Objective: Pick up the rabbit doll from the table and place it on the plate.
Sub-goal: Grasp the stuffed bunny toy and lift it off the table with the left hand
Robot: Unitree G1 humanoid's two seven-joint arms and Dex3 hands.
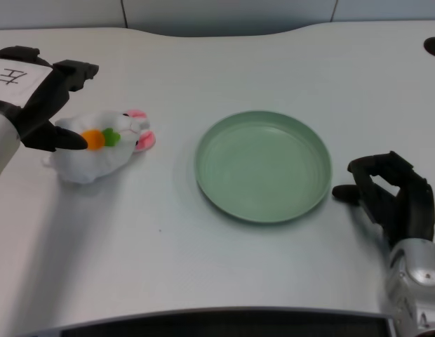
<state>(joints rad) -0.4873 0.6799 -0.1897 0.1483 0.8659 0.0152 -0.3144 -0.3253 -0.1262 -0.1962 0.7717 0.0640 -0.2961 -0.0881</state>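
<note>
The rabbit doll (98, 151) lies on its side on the white table (224, 274), well to the left of the green plate (263, 166) and apart from it, with bare tabletop between the two. The doll is white and plump, with pink ears pointing toward the plate and an orange carrot with a green top stitched on the side facing up. The left hand (41, 98) sits at the doll's far-left side, farther from the plate than the doll is. Its black fingers (76, 74) are spread apart rather than curled: one reaches out above and behind the doll without touching it, while a lower fingertip shows over the doll's upper left edge, next to the carrot. Whether that tip actually presses the doll cannot be told from this view, but nothing is wrapped around the doll and it rests on the table by its own weight. A white label with a dark mark is stuck on the back of the left hand. The plate is round and shallow with a raised rim and sits upright near the middle of the table. A dark round hole (433, 46) shows in the tabletop far beyond the plate's right side.
</note>
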